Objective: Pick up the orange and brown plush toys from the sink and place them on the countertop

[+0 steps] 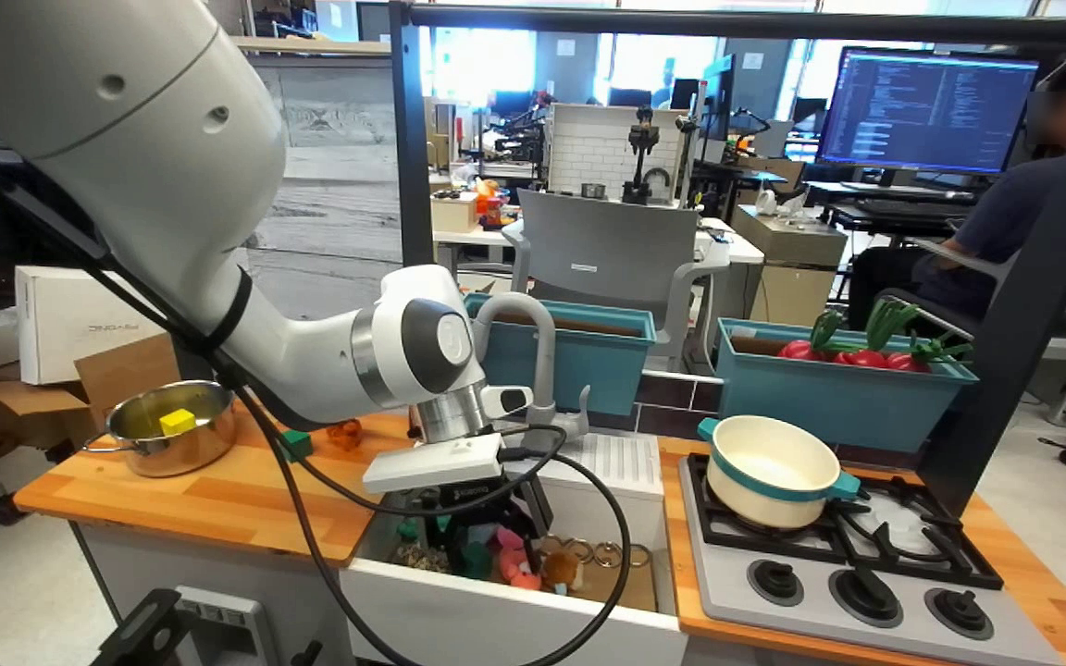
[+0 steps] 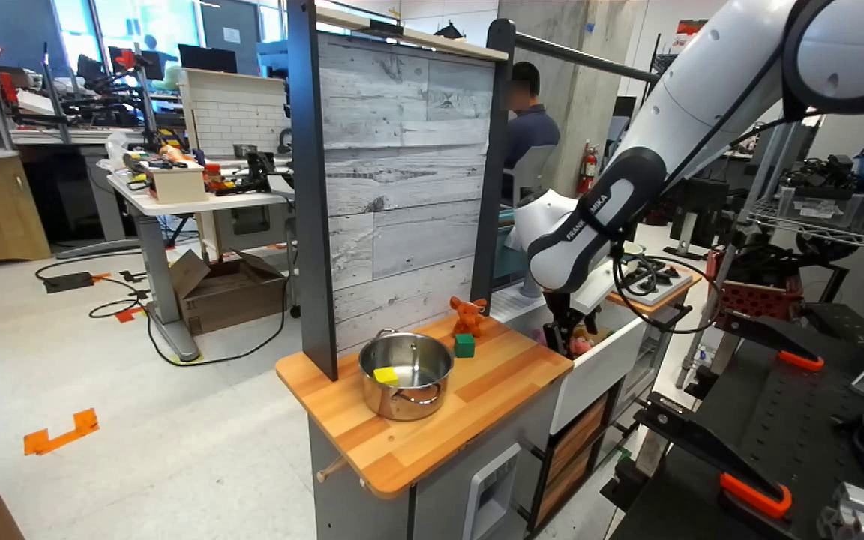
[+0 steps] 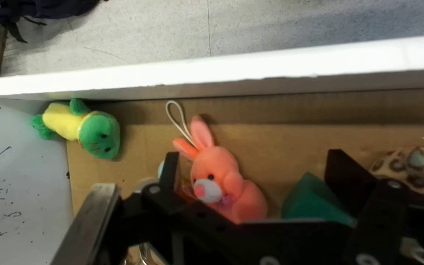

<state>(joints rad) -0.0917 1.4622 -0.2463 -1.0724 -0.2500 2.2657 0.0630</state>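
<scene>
Holding jaws spread wide, pinching nothing, with the gripper (image 3: 255, 165) pointed down into the sink (image 1: 496, 629). Counting the orange toy (image 2: 468, 316) as done, seated on the countertop (image 2: 507, 375) beside a green cube (image 2: 464, 345); probably left with fetching the brown toy (image 1: 563, 568), lying in the sink just beside the pink rabbit (image 3: 230, 184), perhaps touching it. Looks apt to grab wrong: showing, in the wrist view, the rabbit between the jaws and the brown toy mostly hidden behind one finger (image 3: 168, 175). If closed here, likely to catch the rabbit, or jam on the green block (image 3: 311, 201) in the same gap. If lowered here, likely to press that finger onto the brown toy and roll it aside, for want of a shift toward it first. Might also lift brown toy and rabbit together, given such close lying. Could mistake the spotted toy (image 3: 399, 162) for the brown one. On lifting, could drag the cable (image 1: 626, 546) over the sink wall or hook it on the faucet (image 1: 544, 361), because of so loose a loop. On setting down, could knock the orange toy or the pot (image 2: 402, 405) by coming in too low. Cannot tell the height of the fingertips above the toys, nor any contact.
</scene>
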